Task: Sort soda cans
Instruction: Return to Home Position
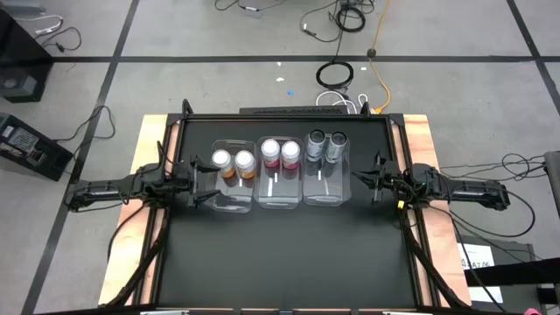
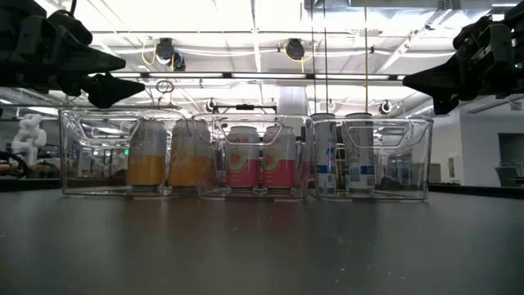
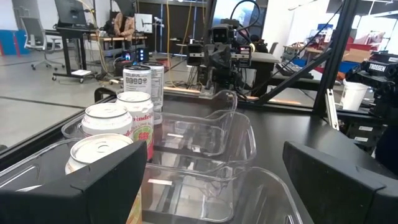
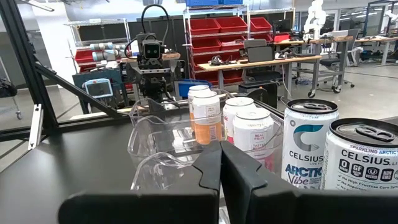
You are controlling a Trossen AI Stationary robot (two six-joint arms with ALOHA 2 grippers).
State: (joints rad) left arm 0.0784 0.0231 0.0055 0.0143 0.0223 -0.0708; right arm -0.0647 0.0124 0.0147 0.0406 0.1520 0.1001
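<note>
Six soda cans stand upright on their bases in three clear bins set in a row. Two orange cans (image 1: pixel 233 162) are in the left bin (image 1: pixel 229 201), two pink cans (image 1: pixel 280 153) in the middle bin (image 1: pixel 280 199), and two grey cans (image 1: pixel 325 143) in the right bin (image 1: pixel 325 194). In every bin the cans stand at the far end. My left gripper (image 1: pixel 198 182) hovers open just left of the left bin, above the table. My right gripper (image 1: pixel 367 179) hovers shut just right of the right bin. Neither touches anything.
The near half of each bin holds nothing. The black mat (image 1: pixel 280 262) stretches bare toward the near edge, framed by wooden table borders (image 1: pixel 420 131). Cables lie on the floor beyond the far edge. In the low view both arms (image 2: pixel 90 82) (image 2: pixel 442 78) hang above bin height.
</note>
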